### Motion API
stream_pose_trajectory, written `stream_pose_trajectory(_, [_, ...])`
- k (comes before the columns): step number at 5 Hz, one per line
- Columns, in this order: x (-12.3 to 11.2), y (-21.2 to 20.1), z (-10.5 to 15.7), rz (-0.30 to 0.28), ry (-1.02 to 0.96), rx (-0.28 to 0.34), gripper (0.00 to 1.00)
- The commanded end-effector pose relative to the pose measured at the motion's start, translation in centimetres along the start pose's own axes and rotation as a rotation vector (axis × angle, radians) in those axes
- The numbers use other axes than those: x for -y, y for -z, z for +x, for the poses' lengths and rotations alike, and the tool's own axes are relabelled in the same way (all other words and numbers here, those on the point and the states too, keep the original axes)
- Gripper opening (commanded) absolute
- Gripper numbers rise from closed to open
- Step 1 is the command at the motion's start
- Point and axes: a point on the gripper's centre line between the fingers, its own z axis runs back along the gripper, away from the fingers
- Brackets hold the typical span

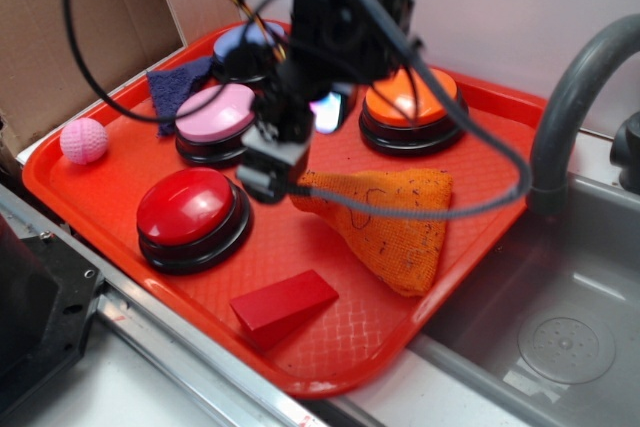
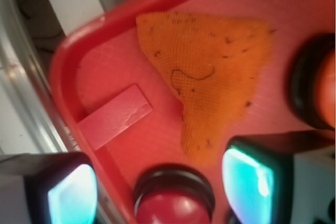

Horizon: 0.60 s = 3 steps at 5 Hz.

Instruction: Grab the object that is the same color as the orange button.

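Red wedge block (image 1: pixel 283 307) lies nearest the viewer on the red tray (image 1: pixel 460 247), near its front rim. Tray contents: red-domed button (image 1: pixel 190 212), pink-domed button (image 1: pixel 215 122), orange button (image 1: pixel 410 107), a blue-topped button (image 1: pixel 245 47) partly hidden, a dark blue cloth (image 1: pixel 175 87), a pink ball (image 1: pixel 84 140) and the orange rag (image 1: pixel 395 217). Rag lies flat between the orange button and the wedge. Gripper (image 1: pixel 275 162) hangs over the rag's narrow corner, fingers (image 2: pixel 247 184) spread apart and holding nothing. Grey sink (image 1: pixel 560 337) adjoins the tray.
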Motion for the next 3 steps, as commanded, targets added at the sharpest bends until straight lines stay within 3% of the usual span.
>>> stream_pose_trajectory(1, [0.1, 2.2, 0.5, -0.003, 0.044, -0.012, 1.0])
stream_pose_trajectory(3, [-0.6, 3.9, 1.3, 0.031, 0.001, -0.05, 1.0])
